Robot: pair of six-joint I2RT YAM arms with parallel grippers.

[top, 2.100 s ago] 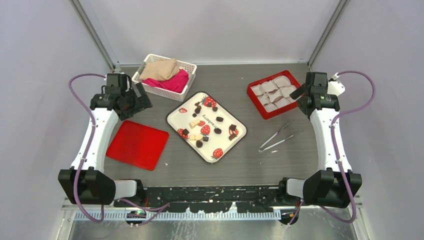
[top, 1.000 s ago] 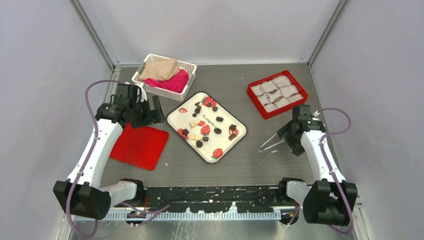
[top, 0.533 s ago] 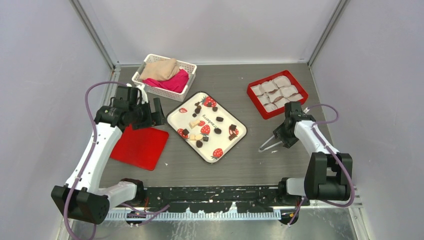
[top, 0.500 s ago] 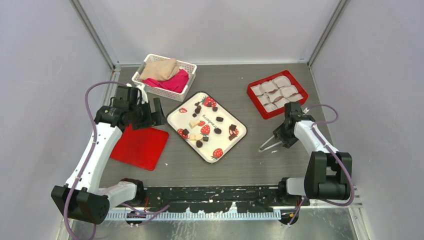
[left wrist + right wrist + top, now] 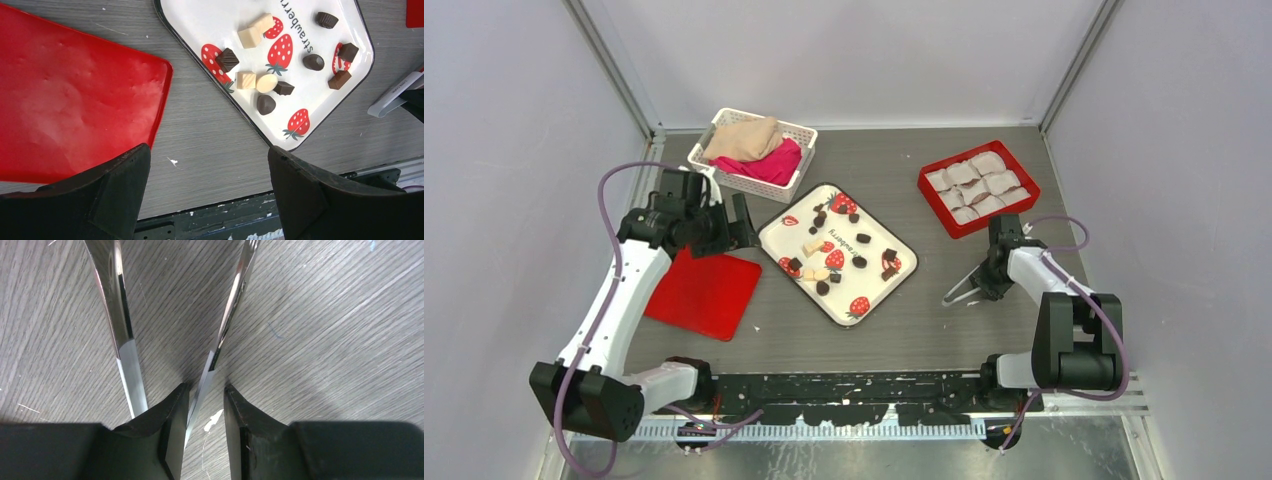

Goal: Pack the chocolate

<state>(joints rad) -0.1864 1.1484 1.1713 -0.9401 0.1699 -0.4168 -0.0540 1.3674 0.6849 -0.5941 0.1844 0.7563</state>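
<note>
The tray sits mid-worktop, the chocolate scattered on it. The flat lid lies to its left, nearer the front. Behind the lid, at the back left, stands the basket with cloths in it. The divided box sits at the back right. The tongs lie right of the tray, before the box, one arm between the fingers of the right hand, the other just outside them. The left hand hangs over the gap between lid and tray.

Shiny metal tongs on matt wood-grain table.
</note>
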